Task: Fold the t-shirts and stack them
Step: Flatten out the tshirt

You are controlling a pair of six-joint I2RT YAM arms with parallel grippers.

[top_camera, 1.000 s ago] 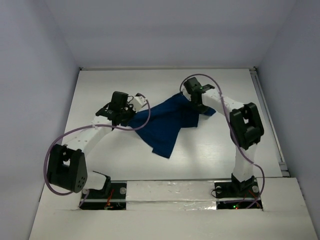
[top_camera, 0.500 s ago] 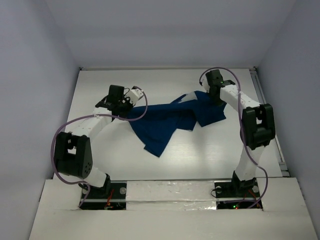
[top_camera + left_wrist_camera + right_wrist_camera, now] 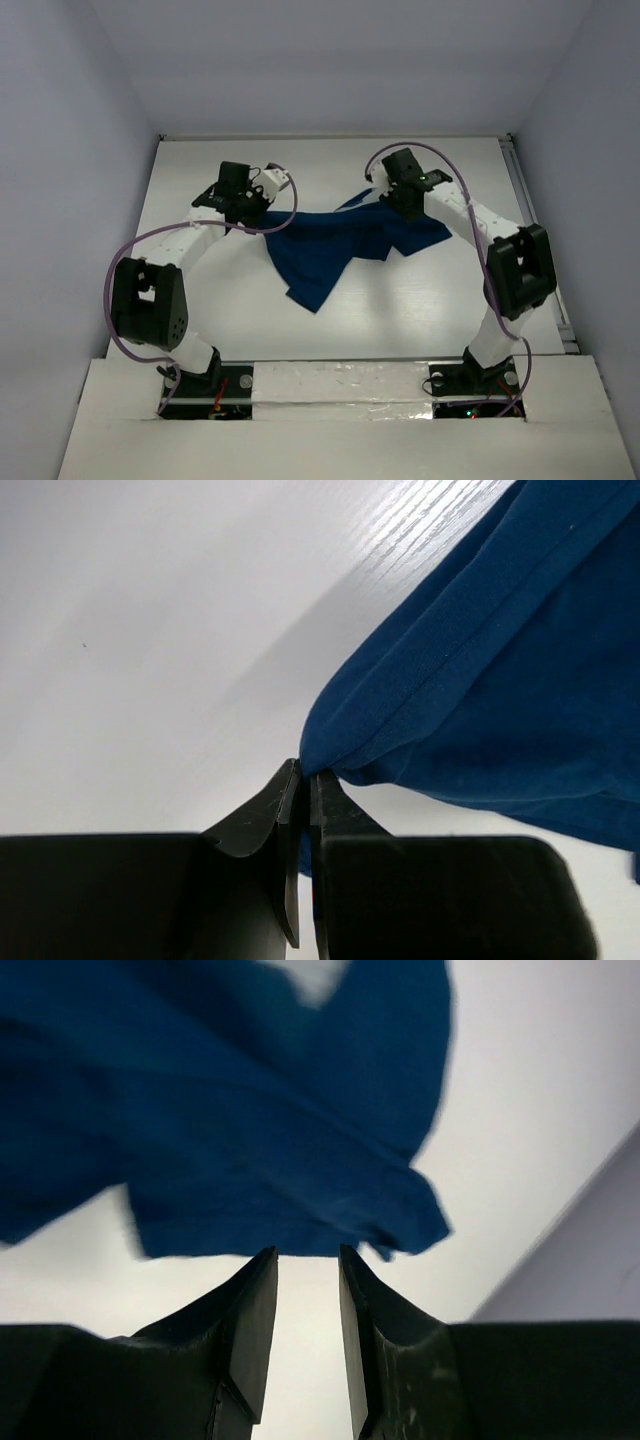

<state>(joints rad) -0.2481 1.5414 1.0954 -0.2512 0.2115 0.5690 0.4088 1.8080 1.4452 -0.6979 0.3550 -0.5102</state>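
Note:
The dark blue t-shirt lies rumpled across the middle of the white table, its plain side showing. My left gripper is shut on the shirt's left edge, a fold of blue cloth pinched between the black fingertips. My right gripper hovers over the shirt's right part with its jaws apart and nothing between them. In the right wrist view the shirt lies just beyond the open fingers.
The white table is walled by pale panels on the left, back and right. A rail runs along the table's right edge. Purple cables loop from both arms. The arm bases sit at the near edge.
My right gripper has let go of the shirt and opened, then shifted left over it. The shirt's right part has dropped flat on the table. The left gripper keeps its hold.

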